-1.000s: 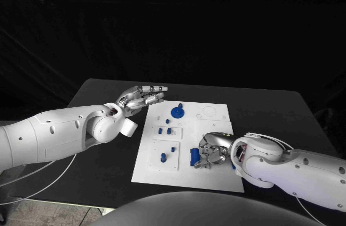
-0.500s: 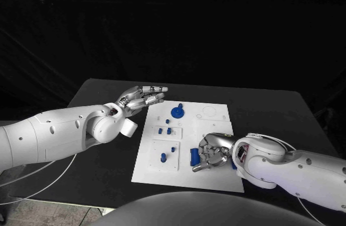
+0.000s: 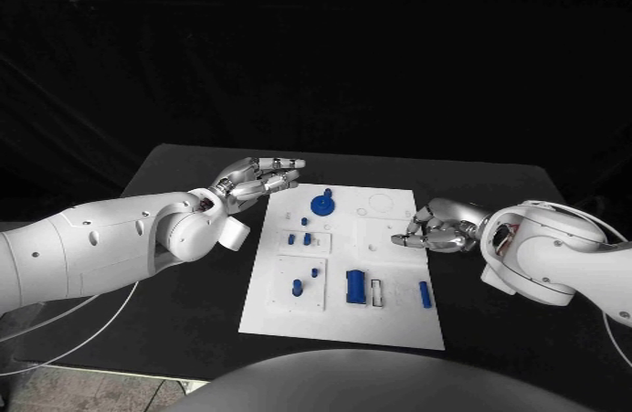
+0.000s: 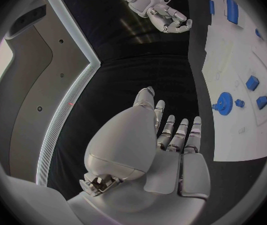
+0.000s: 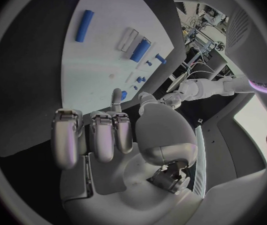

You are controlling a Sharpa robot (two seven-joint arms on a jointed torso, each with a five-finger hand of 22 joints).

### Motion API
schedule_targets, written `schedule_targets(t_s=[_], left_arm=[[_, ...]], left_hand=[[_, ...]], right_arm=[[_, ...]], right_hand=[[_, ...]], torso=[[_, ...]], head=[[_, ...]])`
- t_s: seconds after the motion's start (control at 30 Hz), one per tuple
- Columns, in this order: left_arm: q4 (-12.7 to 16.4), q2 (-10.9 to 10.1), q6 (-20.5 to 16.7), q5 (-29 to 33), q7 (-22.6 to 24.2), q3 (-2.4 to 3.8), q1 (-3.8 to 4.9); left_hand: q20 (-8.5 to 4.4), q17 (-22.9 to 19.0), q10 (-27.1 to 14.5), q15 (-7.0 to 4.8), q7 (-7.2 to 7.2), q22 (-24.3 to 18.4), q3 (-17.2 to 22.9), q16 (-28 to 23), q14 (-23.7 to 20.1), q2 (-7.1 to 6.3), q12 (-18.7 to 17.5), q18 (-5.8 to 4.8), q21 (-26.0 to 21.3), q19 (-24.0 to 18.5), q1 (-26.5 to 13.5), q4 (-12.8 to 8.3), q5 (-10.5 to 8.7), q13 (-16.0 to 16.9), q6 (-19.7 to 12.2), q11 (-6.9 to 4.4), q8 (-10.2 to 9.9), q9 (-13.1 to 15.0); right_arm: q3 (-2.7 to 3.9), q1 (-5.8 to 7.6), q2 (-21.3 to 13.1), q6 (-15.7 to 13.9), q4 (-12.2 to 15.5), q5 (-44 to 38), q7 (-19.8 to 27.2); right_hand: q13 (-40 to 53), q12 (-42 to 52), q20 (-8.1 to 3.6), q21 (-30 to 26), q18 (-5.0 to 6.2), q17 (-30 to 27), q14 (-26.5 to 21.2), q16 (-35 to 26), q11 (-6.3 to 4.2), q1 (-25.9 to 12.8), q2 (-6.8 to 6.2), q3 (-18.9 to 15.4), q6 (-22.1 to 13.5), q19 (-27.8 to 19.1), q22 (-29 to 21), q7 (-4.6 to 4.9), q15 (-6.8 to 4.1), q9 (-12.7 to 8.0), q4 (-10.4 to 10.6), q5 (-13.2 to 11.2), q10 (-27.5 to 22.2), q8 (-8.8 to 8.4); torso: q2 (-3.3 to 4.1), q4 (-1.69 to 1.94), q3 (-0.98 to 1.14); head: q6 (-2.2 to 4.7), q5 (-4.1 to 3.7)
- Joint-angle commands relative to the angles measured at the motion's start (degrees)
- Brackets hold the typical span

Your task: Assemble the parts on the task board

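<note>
Looking down from the head, I see the right hand (image 3: 435,229) curled, holding nothing, beside the task board (image 3: 345,325); left hand (image 3: 257,176) spread. Its wrist shows the loose blue part (image 5: 85,25): I'd approach squarely.

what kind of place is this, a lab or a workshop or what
Most likely a robotics lab test station: a black table against a dark backdrop, a white task board holding small blue parts, and, in the right wrist view, cluttered equipment at the room's edge.
</note>
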Motion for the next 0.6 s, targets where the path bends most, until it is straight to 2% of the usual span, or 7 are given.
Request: schedule_targets(t_s=[0.03,0.1,0.27,0.43,0.6], left_arm=[[0.0,0.2,0.7,0.0,0.2,0.04,0.03],[-0.1,0.2,0.8,0.0,0.2,0.03,0.03],[-0.1,0.3,0.9,0.0,0.2,0.03,0.03],[-0.2,0.3,1.0,0.0,0.2,0.03,0.02],[-0.2,0.3,1.0,0.0,0.2,0.03,-0.01]], left_hand=[[-0.12,0.1,0.2,0.01,0.24,0.1,-0.1,0.3,0.4,-0.11,0.3,-0.17,0.2,0.4,0.6,-0.4,0.26,0.1,0.3,0.49,0.2,0.1],[-0.12,0.1,0.2,0.00,0.24,0.1,-0.1,0.3,0.4,-0.11,0.3,-0.17,0.2,0.4,0.6,-0.4,0.26,0.1,0.3,0.49,0.2,0.1],[-0.12,0.1,0.2,0.00,0.26,0.0,-0.1,0.3,0.4,-0.13,0.3,-0.16,0.2,0.4,0.6,-0.4,0.28,0.1,0.1,0.51,0.2,0.0],[-0.12,0.1,0.2,0.00,0.26,0.0,-0.1,0.3,0.4,-0.13,0.3,-0.16,0.2,0.4,0.6,-0.4,0.28,0.1,0.1,0.51,0.2,0.0],[-0.12,0.1,0.3,-0.02,0.31,0.0,0.0,0.3,0.4,-0.12,0.4,-0.12,0.2,0.4,0.8,-0.5,0.38,0.1,-0.1,0.61,0.2,0.0]], right_arm=[[-0.21,0.38,-0.9,7.0,0.2,-0.1,-5.9],[-0.31,0.33,-1.3,8.6,0.1,-2.0,-7.3],[-0.44,-0.70,-1.9,10.8,0.1,-5.9,-9.8],[-0.48,-1.79,-1.7,11.6,-0.2,-7.3,-11.1],[-0.50,-3.14,-1.2,11.0,-0.3,-8.6,-11.7]], right_hand=[[15.1,0.2,0.53,0.3,0.24,13.6,5.7,0.0,0.51,2.2,-0.50,0.1,1.0,3.6,13.1,0.05,0.51,-1.6,-0.8,2.5,6.1,-1.24],[15.1,0.2,0.56,0.6,0.18,13.7,5.7,0.0,0.39,3.7,-0.93,0.2,2.2,3.7,13.2,-0.11,0.45,-2.3,-1.4,2.4,6.1,-1.58],[15.1,0.2,0.41,1.0,0.07,13.6,5.7,-0.1,0.15,5.5,-1.20,0.3,3.7,3.9,13.3,-0.44,0.20,-3.1,-1.9,1.4,6.1,-1.92],[15.1,0.2,0.26,1.1,0.04,13.5,5.7,-0.1,0.07,5.8,-1.09,0.3,4.6,4.0,13.3,-0.51,0.08,-3.8,-1.6,-1.6,6.1,-2.69],[15.1,0.2,0.25,1.2,0.00,13.6,5.7,0.0,0.18,6.3,-1.10,0.3,4.7,4.1,13.4,-0.34,0.12,-4.2,-1.5,-4.8,6.1,-3.54]], torso=[[0.04,-0.03,0.08],[0.07,-0.10,0.15],[0.10,0.02,0.10],[0.12,0.01,0.11],[0.11,0.00,0.11]], head=[[0.00,-0.27],[0.00,-0.29],[0.00,-0.68],[0.00,-0.73],[0.00,-0.57]])
